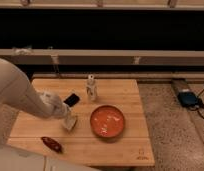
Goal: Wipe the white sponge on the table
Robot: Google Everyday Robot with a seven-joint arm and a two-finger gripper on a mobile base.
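The white sponge is a small off-white block pressed on the light wooden table, just left of the red-orange bowl. My gripper reaches in from the left on a white arm. It is shut on the sponge and holds it down against the table top. The fingertips are partly hidden by the wrist.
A small white bottle stands behind the bowl. A black phone-like slab lies just behind the gripper. A dark red object lies near the front left edge. A dark logo marks the front right corner. A blue device sits on the floor at right.
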